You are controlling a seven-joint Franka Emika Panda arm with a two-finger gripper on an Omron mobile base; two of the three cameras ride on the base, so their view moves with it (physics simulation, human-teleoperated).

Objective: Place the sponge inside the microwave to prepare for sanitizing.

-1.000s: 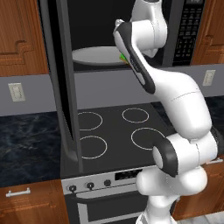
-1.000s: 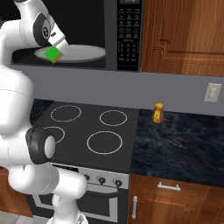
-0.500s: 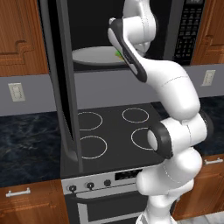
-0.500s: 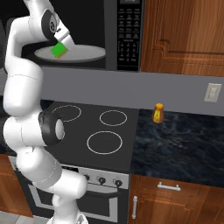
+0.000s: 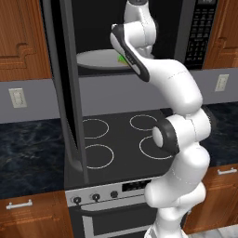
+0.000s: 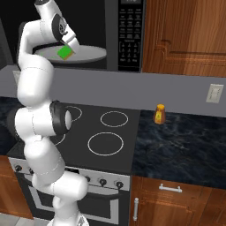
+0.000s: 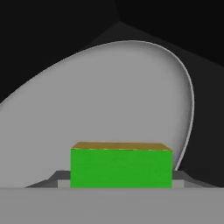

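Microwave [image 6: 128,35] door swung open at left. Hand [image 6: 67,49] reaches into the cavity, clenched on the sponge [image 6: 65,53], held just above the white plate [image 6: 90,54]. Orange bottle [image 6: 159,114] stands on bench [image 6: 185,145], right of stove [image 6: 106,137].

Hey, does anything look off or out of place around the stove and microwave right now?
Nothing spilled or damaged. The microwave stands open with the sponge held in the gripper over the white plate. A small orange bottle stands upright on the counter.
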